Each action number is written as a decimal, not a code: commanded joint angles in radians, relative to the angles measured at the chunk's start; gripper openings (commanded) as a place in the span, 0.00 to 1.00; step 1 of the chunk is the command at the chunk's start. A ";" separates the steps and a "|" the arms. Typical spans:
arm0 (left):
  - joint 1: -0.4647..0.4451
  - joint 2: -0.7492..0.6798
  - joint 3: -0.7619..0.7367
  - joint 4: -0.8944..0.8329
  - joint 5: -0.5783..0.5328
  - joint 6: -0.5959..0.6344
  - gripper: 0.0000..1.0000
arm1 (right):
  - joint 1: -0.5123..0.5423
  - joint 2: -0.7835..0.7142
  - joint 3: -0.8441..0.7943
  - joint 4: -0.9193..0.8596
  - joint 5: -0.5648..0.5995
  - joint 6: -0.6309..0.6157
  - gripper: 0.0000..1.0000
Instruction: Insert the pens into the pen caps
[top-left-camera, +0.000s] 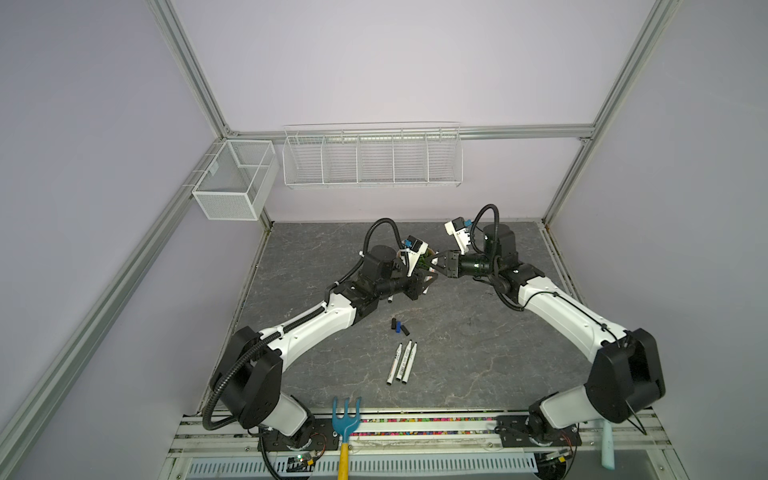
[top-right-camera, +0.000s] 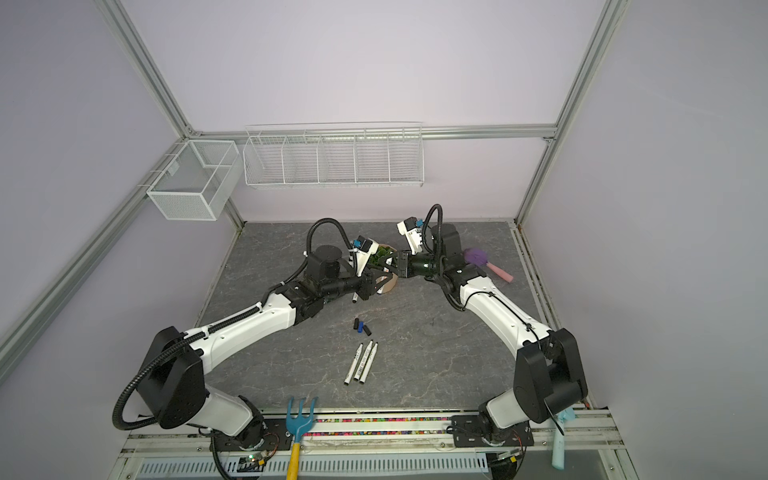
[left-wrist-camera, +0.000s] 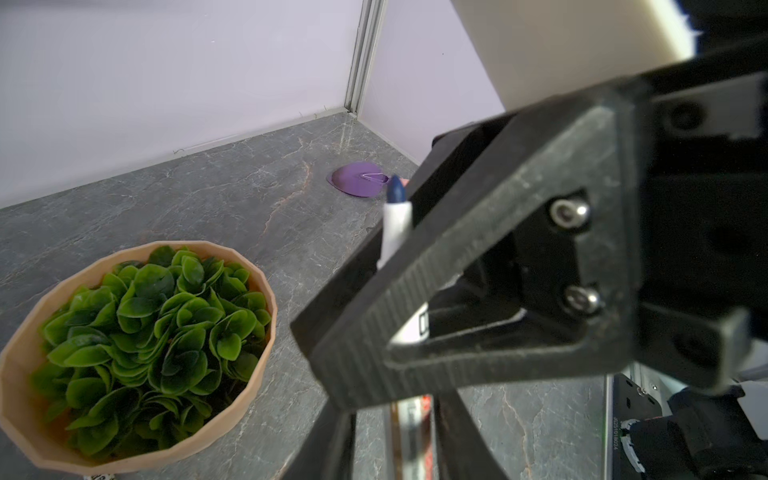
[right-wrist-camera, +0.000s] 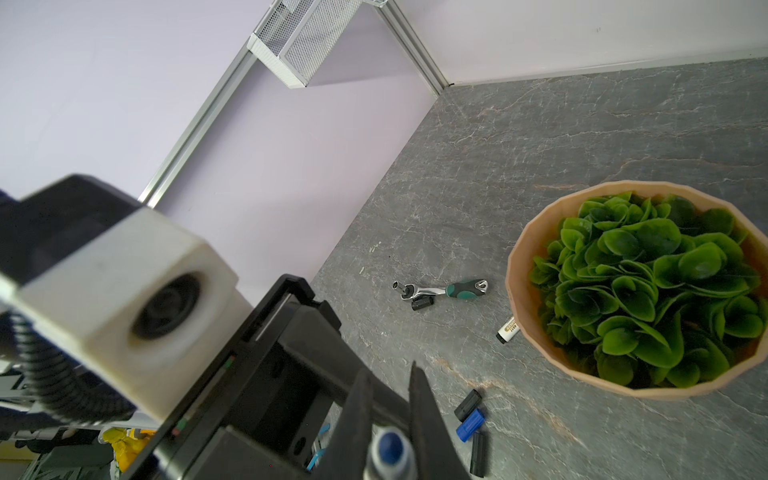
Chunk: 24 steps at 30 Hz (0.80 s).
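The right gripper (right-wrist-camera: 390, 374) is closed tight on a white marker pen (right-wrist-camera: 390, 451) with a blue tip, and this tip points up toward the right wrist camera. The left gripper (top-left-camera: 428, 278) meets it nose to nose above the table (top-left-camera: 478, 353), close to the plant pot (right-wrist-camera: 515, 266). In the left wrist view the barrel of the same pen runs between the left fingers (left-wrist-camera: 328, 440). A strip of table shows between one finger and the barrel, so I judge that these jaws stand a little apart and do not press it. The right gripper alone seems to carry the pen.

Just beside the pot lies a second pen (right-wrist-camera: 508, 330), half hidden by the pot's wall. Whether its dark end has a cap, I cannot tell. Farther off, one black cap (right-wrist-camera: 422, 303) touches the ratchet wrench (right-wrist-camera: 440, 289). In the middle of the table three caps lie in a tight row, the blue cap (top-left-camera: 399, 327) between two black ones. Near them three bare pens (top-left-camera: 401, 361) lie side by side. A fifth cap I do not find.

No pen is visibly inside a cap, so the task looks to be at its beginning. One pen is lifted, its likely blue cap waits well apart from both grippers, and all five pens remain to be capped
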 joint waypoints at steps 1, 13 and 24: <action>-0.001 0.028 0.028 0.006 0.013 0.008 0.30 | 0.005 -0.036 -0.015 0.003 -0.014 -0.017 0.07; -0.001 0.035 0.040 0.039 0.024 -0.007 0.27 | 0.006 -0.032 -0.021 -0.005 -0.010 -0.022 0.07; 0.008 -0.009 -0.020 0.054 -0.048 -0.036 0.00 | 0.011 -0.039 -0.016 -0.052 0.021 -0.052 0.27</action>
